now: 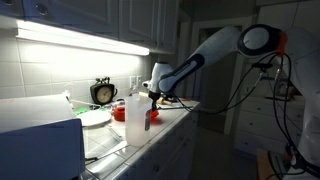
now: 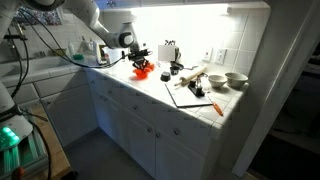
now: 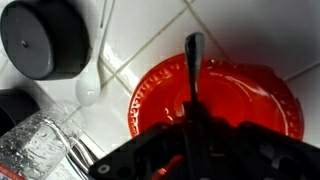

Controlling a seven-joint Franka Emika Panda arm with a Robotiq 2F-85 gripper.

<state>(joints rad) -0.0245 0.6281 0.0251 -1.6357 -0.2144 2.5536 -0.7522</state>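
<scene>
In the wrist view my gripper (image 3: 195, 135) is shut on a thin dark utensil (image 3: 194, 70) whose end points out over a red bowl (image 3: 245, 95) on the white tiled counter. The gripper hangs directly above the bowl. In both exterior views the gripper (image 1: 152, 93) (image 2: 140, 56) hovers just over the red bowl (image 1: 150, 117) (image 2: 144, 69) on the countertop. The utensil's held end is hidden between the fingers.
A black round object (image 3: 45, 38), a white spoon (image 3: 90, 88) and a clear glass item (image 3: 35, 145) lie beside the bowl. A clear jug (image 1: 135, 118), a clock (image 1: 103, 92) and plates (image 1: 95, 118) stand nearby. A cutting board with a rolling pin (image 2: 184, 79) and small bowls (image 2: 237, 78) sit further along.
</scene>
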